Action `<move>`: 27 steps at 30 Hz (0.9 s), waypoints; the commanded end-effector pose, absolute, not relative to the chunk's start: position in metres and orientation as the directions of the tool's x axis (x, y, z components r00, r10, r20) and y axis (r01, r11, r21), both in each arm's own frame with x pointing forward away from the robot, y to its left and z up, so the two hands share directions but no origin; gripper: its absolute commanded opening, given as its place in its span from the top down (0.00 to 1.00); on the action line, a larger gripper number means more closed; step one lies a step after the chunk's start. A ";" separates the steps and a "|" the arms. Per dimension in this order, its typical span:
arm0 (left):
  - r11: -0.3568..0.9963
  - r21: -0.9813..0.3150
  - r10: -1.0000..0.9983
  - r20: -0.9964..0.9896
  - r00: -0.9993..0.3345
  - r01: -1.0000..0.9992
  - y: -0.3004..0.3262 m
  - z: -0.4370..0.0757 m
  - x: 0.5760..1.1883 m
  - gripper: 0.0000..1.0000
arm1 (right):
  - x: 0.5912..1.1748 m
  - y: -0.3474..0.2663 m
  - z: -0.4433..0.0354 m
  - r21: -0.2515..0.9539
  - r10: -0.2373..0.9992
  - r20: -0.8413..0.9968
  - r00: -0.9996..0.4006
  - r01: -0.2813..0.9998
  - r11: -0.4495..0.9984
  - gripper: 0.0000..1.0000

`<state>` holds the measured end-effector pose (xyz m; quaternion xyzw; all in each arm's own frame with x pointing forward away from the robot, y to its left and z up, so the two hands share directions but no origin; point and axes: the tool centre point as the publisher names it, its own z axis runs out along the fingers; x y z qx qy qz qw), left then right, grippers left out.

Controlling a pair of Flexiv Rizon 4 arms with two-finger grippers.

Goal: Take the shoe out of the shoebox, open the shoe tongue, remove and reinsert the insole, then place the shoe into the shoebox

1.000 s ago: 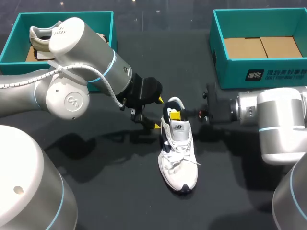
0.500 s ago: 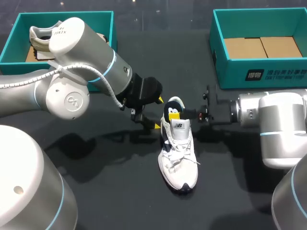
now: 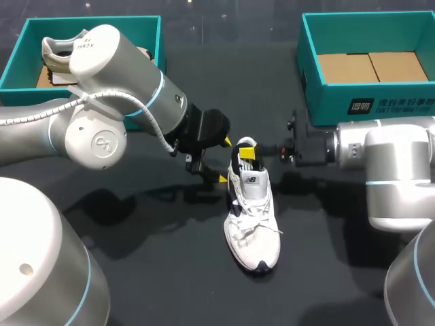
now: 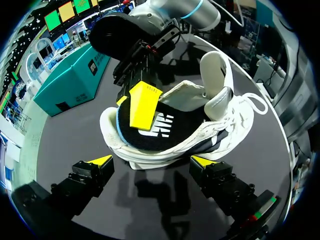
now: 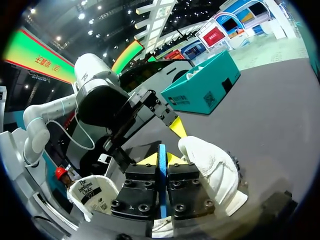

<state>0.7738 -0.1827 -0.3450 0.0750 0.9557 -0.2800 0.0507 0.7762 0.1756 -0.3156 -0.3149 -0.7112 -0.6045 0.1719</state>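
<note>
Pinches the insole (image 4: 165, 125) in the clenched right gripper (image 3: 248, 151) at the heel of the shoe (image 3: 251, 221), left gripper (image 3: 223, 161) released beside that heel.

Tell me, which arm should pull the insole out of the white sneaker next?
Right. The right gripper pinches the black, blue-edged insole at the white mesh sneaker's heel; the left gripper sits open beside it.

The shoe (image 3: 250, 217) is white woven cloth; its insole (image 4: 175, 129) has a smooth black cloth face; the worktop (image 3: 149, 272) is matt black; the shoebox (image 3: 326, 102) is teal card — bare brown card inside; my fingers (image 4: 101, 161) end in matt yellow plastic.
</note>
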 end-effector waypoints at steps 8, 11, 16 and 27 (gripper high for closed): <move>0.832 -0.527 0.116 -0.139 -0.983 0.173 -0.183 -0.345 0.774 0.00 | 0.754 0.169 -0.336 0.702 0.270 0.651 -0.709 0.698 0.141 1.00; 0.832 -0.527 0.116 -0.139 -0.983 0.173 -0.183 -0.345 0.774 0.00 | 0.748 0.169 -0.342 0.684 0.276 0.662 -0.697 0.712 0.158 1.00; 0.832 -0.527 0.116 -0.139 -0.983 0.173 -0.183 -0.345 0.774 0.00 | 0.746 0.169 -0.343 0.678 0.275 0.664 -0.696 0.715 0.172 1.00; 0.832 -0.527 0.116 -0.139 -0.983 0.173 -0.183 -0.345 0.774 0.00 | 0.767 0.168 -0.314 0.765 0.237 0.608 -0.757 0.639 0.080 0.63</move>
